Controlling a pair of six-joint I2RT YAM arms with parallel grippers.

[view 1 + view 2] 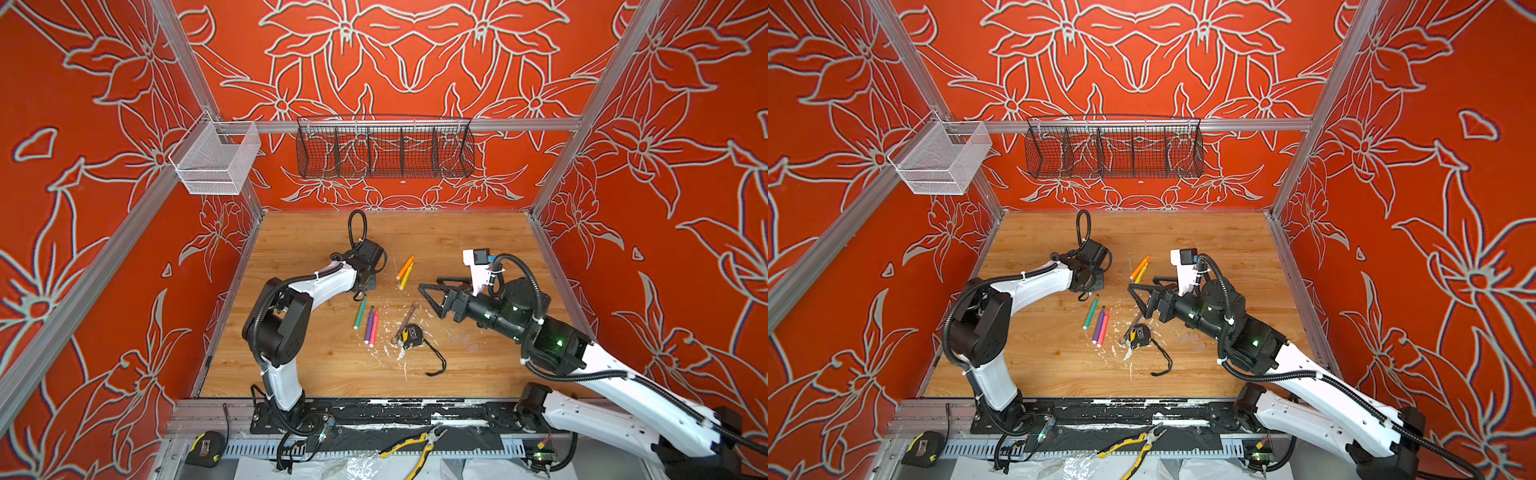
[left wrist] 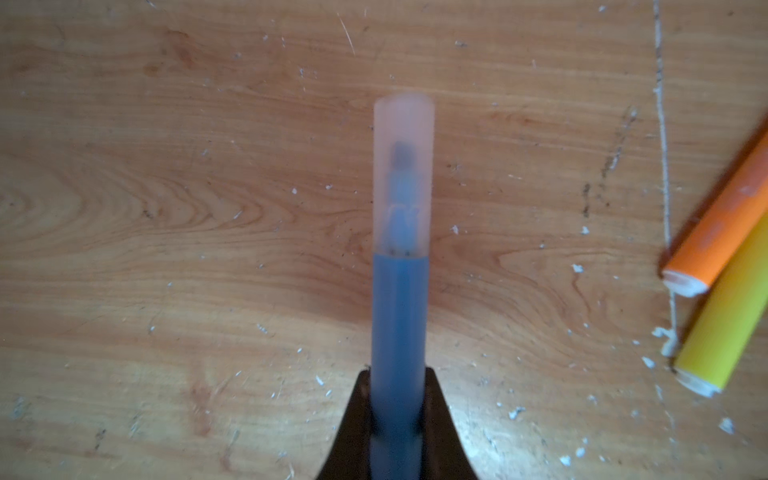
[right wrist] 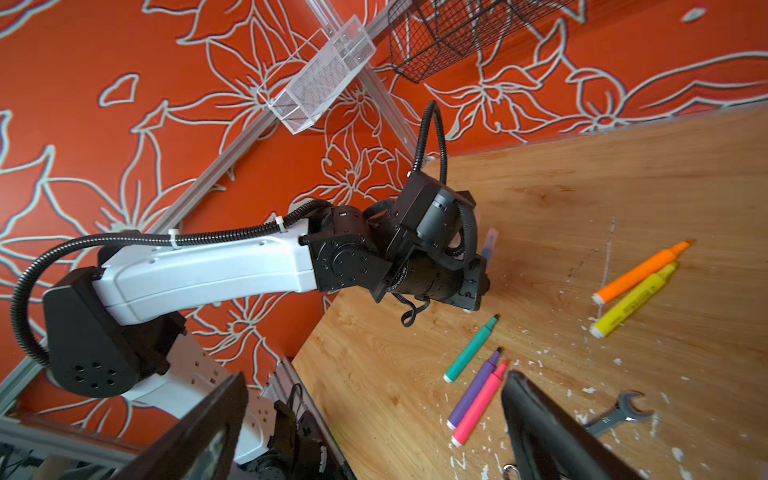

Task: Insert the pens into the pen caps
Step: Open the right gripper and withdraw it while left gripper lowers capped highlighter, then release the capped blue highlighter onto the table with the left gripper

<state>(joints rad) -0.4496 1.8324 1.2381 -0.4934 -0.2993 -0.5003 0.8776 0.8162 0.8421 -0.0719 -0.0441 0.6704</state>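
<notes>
Left gripper point(image 2: 398, 401): jaws clamped tight on blue pen point(image 2: 399, 324), over wooden table point(image 2: 166, 208). Frosted clear pen cap point(image 2: 404, 166) seated over its tip, nib showing faintly through.
Mid-table: green pen point(image 1: 360, 312), purple pen point(image 1: 369, 325), pink pen point(image 1: 374, 328) lying near-parallel. Purple and pink touching. Tips bare, white ends toward front.
Farther back: orange pen point(image 1: 404, 267) and yellow pen point(image 1: 406, 277) side by side, touching, tips bare.
Grey wrench point(image 1: 405, 323) and yellow-black tape measure point(image 1: 411, 336) just right of pink pen.
Right gripper point(image 1: 428, 282): jaws spread wide, nothing held.

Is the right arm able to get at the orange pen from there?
Probably yes: the right gripper is open but well above the table, not close to the orange pen; the yellow pen lies against it.
</notes>
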